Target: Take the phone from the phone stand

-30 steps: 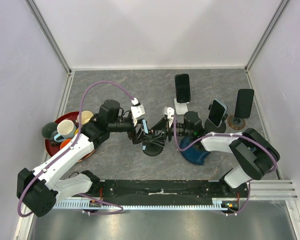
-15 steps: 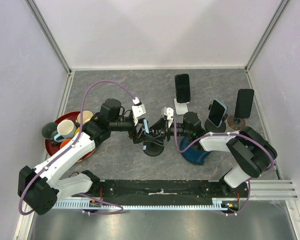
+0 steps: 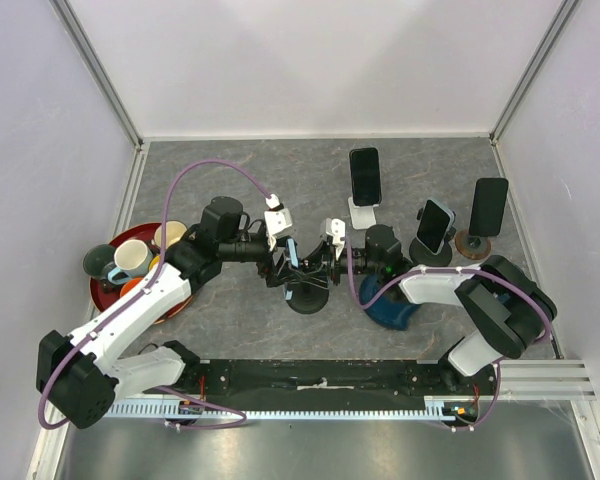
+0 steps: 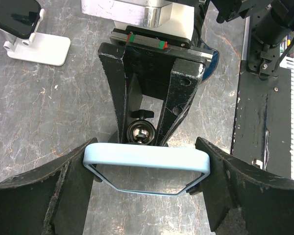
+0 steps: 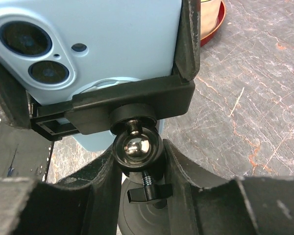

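A light-blue phone (image 3: 291,254) stands in the black clamp (image 5: 132,103) of a phone stand with a round black base (image 3: 305,298) at the table's middle. My left gripper (image 3: 285,258) comes in from the left and is shut on the phone's (image 4: 147,159) two side edges, one finger (image 4: 63,181) on each side. My right gripper (image 3: 318,268) reaches in from the right, behind the phone (image 5: 103,39). Its fingers (image 5: 105,181) press on both sides of the stand's ball joint (image 5: 136,148), just above the wing screw (image 5: 149,193).
Behind and to the right stand other phones: a black one on a white stand (image 3: 365,178), one on a black stand (image 3: 435,226), one on a wooden stand (image 3: 489,208). A blue bowl (image 3: 390,310) lies under my right arm. A red tray with cups (image 3: 130,268) sits at the left.
My right gripper has stayed at the stand and its jaws have closed in on the ball joint. The left gripper and the phone have stayed put.
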You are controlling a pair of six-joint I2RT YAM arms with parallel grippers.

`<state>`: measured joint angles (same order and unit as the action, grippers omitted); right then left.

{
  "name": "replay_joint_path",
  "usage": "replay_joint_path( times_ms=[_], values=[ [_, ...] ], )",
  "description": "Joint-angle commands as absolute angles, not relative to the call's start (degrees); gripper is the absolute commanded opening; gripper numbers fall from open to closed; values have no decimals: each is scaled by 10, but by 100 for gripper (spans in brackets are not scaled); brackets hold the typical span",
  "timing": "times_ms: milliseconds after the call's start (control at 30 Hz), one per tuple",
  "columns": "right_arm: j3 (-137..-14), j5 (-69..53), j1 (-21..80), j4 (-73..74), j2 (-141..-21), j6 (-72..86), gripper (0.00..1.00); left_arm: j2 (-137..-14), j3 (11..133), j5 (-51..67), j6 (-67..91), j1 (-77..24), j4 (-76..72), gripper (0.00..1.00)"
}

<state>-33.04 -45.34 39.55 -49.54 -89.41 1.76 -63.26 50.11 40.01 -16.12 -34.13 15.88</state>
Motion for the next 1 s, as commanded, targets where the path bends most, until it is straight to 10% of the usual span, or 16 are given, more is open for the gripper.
replay_joint_path(
  times_ms=[0, 167, 433, 967],
  values=[
    [-328, -429, 402, -535, -881, 4, 0, -625, 529, 433, -160, -347, 144, 43],
    [-297, -364, 405, -586, -874, 11, 0, -587, 531, 341, -104, -348, 127, 70],
    [-242, -227, 432, -651, -853, 18, 0, -514, 522, -11, 67, -463, 120, 85],
    [-187, -48, 484, -741, -879, 4, 0, -583, 579, -260, 142, -579, 167, 91]
  ],
)
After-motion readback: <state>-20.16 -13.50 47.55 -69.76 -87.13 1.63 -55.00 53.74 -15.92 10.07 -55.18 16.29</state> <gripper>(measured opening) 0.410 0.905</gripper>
